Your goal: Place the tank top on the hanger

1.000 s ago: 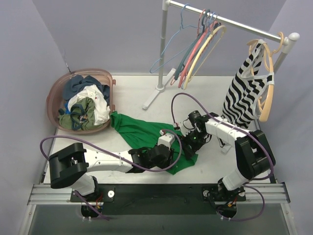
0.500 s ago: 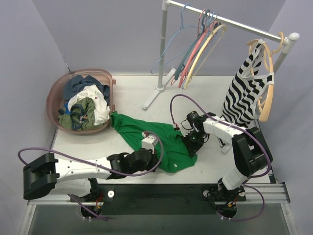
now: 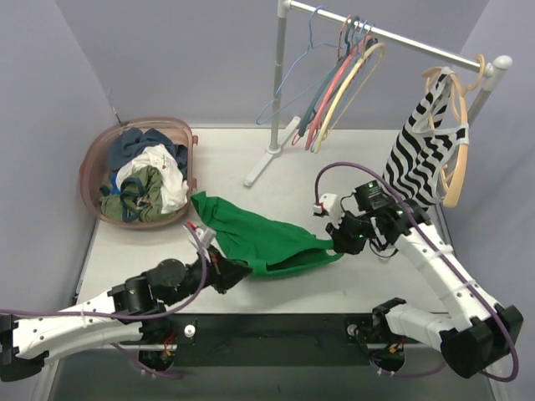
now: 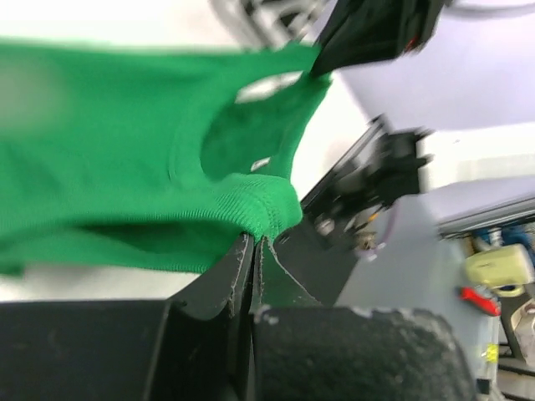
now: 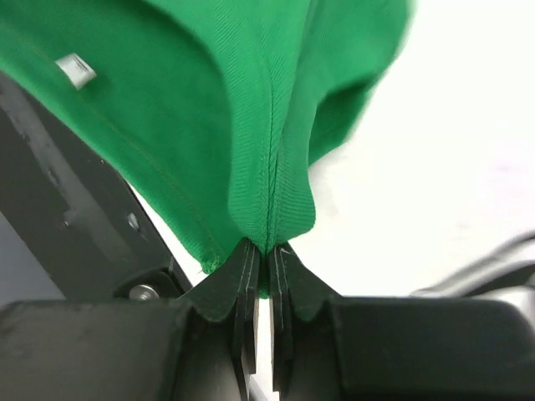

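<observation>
The bright green tank top (image 3: 267, 238) hangs stretched between my two grippers above the table, and its far end (image 3: 205, 205) trails toward the basket. My left gripper (image 3: 236, 272) is shut on a ribbed edge of the tank top (image 4: 125, 159); in the left wrist view the jaws (image 4: 255, 244) pinch that fold. My right gripper (image 3: 341, 244) is shut on the other end; in the right wrist view it (image 5: 267, 251) clamps a seamed fold of the tank top (image 5: 226, 109). The pale cream hanger (image 3: 346, 92) hangs on the rail at the back, apart from both grippers.
A pink laundry basket (image 3: 94, 159) full of clothes stands at the back left. The clothes rail's post (image 3: 277, 92) and foot stand at the back centre, with several thin coloured hangers (image 3: 322, 92). A zebra-striped top (image 3: 418, 167) hangs on a tan hanger at the right.
Both grippers have shut on the tank top and lifted it. The left arm pulled back toward the near left, the right arm moved up, and the cloth is now spread between them.
</observation>
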